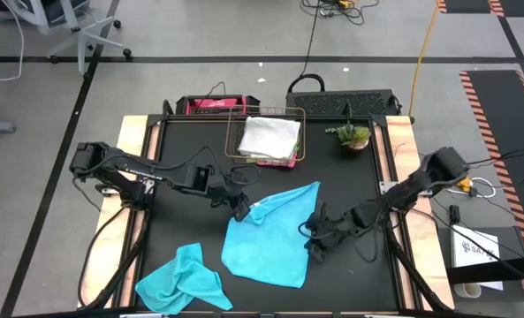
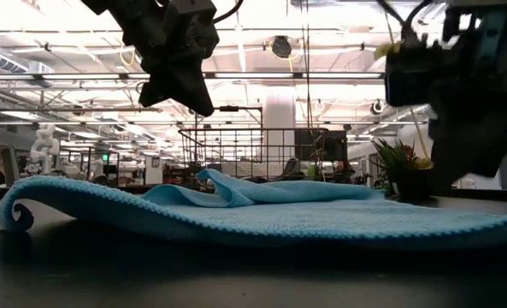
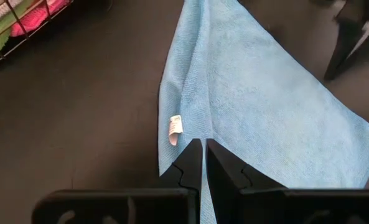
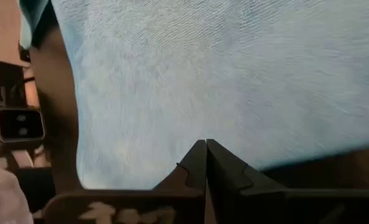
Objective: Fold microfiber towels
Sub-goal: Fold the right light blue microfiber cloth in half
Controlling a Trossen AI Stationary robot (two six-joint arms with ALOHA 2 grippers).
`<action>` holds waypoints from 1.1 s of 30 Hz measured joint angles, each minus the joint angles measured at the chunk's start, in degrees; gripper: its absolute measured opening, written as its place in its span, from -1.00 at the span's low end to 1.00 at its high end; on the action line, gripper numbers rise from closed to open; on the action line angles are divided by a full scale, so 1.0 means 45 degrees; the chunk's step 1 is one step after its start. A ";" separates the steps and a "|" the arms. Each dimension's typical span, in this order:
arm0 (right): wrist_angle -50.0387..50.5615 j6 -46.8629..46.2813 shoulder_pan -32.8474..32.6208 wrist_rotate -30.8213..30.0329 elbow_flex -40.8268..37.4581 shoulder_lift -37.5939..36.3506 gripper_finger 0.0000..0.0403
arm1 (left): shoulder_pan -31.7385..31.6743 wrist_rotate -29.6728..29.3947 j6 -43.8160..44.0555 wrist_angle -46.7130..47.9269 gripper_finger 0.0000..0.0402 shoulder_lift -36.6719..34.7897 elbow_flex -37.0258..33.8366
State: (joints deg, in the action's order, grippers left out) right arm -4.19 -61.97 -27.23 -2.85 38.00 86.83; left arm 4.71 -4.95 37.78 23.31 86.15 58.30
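Note:
A turquoise towel (image 1: 275,234) lies spread on the black table, with its far left corner folded over (image 3: 190,74). My left gripper (image 1: 241,209) hangs shut above that corner; the low view shows it (image 2: 193,90) clear of the cloth. My right gripper (image 1: 317,243) is shut and low at the towel's right edge (image 4: 172,168). A second turquoise towel (image 1: 182,281) lies crumpled at the near left. Folded light, green and pink towels (image 1: 269,141) sit in the wire basket (image 1: 235,132) at the far side. My right gripper has its shut fingertips (image 4: 196,155) down over the spread towel, just inside its right edge, coming slanting from the table's right. Whether they touch the cloth or have any of it between them, I cannot tell.
A small potted plant (image 1: 352,135) stands right of the basket. A pink and black bag (image 1: 210,105) and a black case (image 1: 341,102) sit beyond the table's far edge. Bare black table shows left of the spread towel (image 1: 182,230).

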 joint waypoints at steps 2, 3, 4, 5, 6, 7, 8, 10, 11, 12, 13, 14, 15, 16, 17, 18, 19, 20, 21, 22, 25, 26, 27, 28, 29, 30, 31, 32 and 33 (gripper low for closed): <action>-0.1054 -0.0079 -0.0063 -0.0048 0.0000 0.0723 -1.00 | -0.0064 0.0000 0.0000 0.0000 -0.89 0.0000 -0.0002; -0.1551 -0.0084 -0.0066 -0.0051 0.0000 0.1064 -1.00 | -0.0094 -0.0002 0.0005 0.0000 -0.89 0.0000 -0.0002; -0.2001 -0.0084 -0.0066 -0.0054 0.0003 0.1361 -1.00 | -0.0132 -0.0004 0.0015 0.0000 -0.89 0.0000 -0.0001; -0.2375 -0.0084 -0.0065 -0.0054 0.0005 0.1631 -1.00 | -0.0172 -0.0004 0.0015 0.0000 -0.89 0.0000 -0.0005; -0.2693 -0.0094 -0.0061 -0.0044 0.0005 0.1890 -1.00 | -0.0209 -0.0005 0.0018 0.0000 -0.89 0.0000 -0.0005; -0.2960 -0.0141 -0.0061 -0.0024 0.0005 0.2095 -1.00 | -0.0220 -0.0005 0.0034 0.0000 -0.89 0.0000 -0.0005; -0.3101 -0.0248 -0.0103 0.0050 0.0009 0.2245 -1.00 | -0.0236 -0.0005 0.0044 0.0000 -0.89 0.0000 -0.0002; -0.3148 -0.0382 -0.0249 0.0437 0.0029 0.2399 -1.00 | -0.0242 -0.0009 0.0050 0.0000 -0.89 0.0000 -0.0005; -0.3035 -0.0390 -0.0377 0.0733 0.0048 0.2412 -1.00 | -0.0242 -0.0005 0.0070 -0.0005 -0.89 0.0000 -0.0005; -0.2827 -0.0391 -0.0532 0.1092 0.0058 0.2404 -1.00 | -0.0238 0.0017 0.0136 -0.0004 -0.89 0.0000 -0.0005; -0.2579 -0.0380 -0.0689 0.1508 0.0068 0.2386 -1.00 | -0.0232 0.0097 0.0268 -0.0014 -0.89 0.0000 -0.0005; -0.2363 -0.0371 -0.0843 0.1826 0.0069 0.2363 -1.00 | -0.0232 0.0140 0.0394 -0.0037 -0.89 0.0000 -0.0005; -0.2076 -0.0390 -0.0999 0.2148 0.0073 0.2271 -1.00 | -0.0216 0.0239 0.0523 -0.0063 -0.89 0.0000 -0.0005; -0.1776 -0.0425 -0.1150 0.2432 0.0068 0.2195 -1.00 | -0.0181 0.0359 0.0699 -0.0096 -0.89 0.0000 -0.0005; -0.1564 -0.0455 -0.1294 0.2702 0.0063 0.2118 -1.00 | -0.0140 0.0442 0.0894 -0.0141 -0.89 0.0000 -0.0005; -0.1348 -0.0456 -0.1412 0.2911 0.0054 0.2001 -1.00 | -0.0101 0.0443 0.1099 -0.0173 -0.89 0.0000 -0.0005; -0.1128 -0.0455 -0.1489 0.2993 0.0049 0.1871 -1.00 | -0.0041 0.0447 0.1307 -0.0210 -0.89 0.0000 -0.0005; -0.0946 -0.0453 -0.1523 0.3006 0.0042 0.1728 -1.00 | 0.0030 0.0473 0.1588 -0.0289 -0.89 0.0000 -0.0005; -0.0835 -0.0454 -0.1518 0.3025 0.0028 0.1602 -1.00 | 0.0095 0.0527 0.1956 -0.0420 -0.89 0.0000 -0.0005; -0.0782 -0.0453 -0.1497 0.3020 0.0019 0.1515 -1.00 | 0.0161 0.0637 0.2466 -0.0584 -0.89 0.0000 -0.0005; -0.0498 -0.0421 -0.1347 0.2644 0.0008 0.1211 -1.00 | 0.0412 0.1055 0.3699 -0.1312 -0.89 0.0181 -0.0005; -0.0422 -0.0408 -0.1259 0.2629 0.0000 0.1161 -1.00 | 0.0544 0.1098 0.3747 -0.1557 -0.89 0.0315 -0.0005; -0.0289 -0.0407 -0.1206 0.2623 0.0000 0.1123 -1.00 | 0.0694 0.1104 0.3740 -0.1745 -0.89 0.0481 -0.0006; -0.0095 -0.0401 -0.1163 0.2615 0.0000 0.1061 -1.00 | 0.0849 0.1147 0.3741 -0.2070 -0.89 0.0691 -0.0019; 0.0094 -0.0394 -0.1110 0.2603 0.0000 0.0999 -1.00 | 0.0985 0.1286 0.3792 -0.2604 -0.89 0.0962 -0.0014; 0.0194 -0.0394 -0.1080 0.2607 0.0000 0.0980 -1.00 | 0.1126 0.1485 0.3943 -0.3021 -0.89 0.1214 -0.0005; 0.0225 -0.0394 -0.1035 0.2616 0.0004 0.0980 -1.00 | 0.1275 0.1692 0.4076 -0.3282 -0.89 0.1495 -0.0005; 0.0236 -0.0391 -0.1024 0.2617 0.0005 0.0980 -1.00 | 0.1422 0.1885 0.4192 -0.3605 -0.89 0.1841 -0.0013; 0.0231 -0.0390 -0.1008 0.2619 0.0005 0.0980 -1.00 | 0.1550 0.2056 0.4333 -0.4113 -0.89 0.2223 -0.0012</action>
State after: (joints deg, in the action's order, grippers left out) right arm -3.15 -63.72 -31.77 8.93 38.02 91.24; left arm 11.68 4.30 57.28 4.80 96.15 58.25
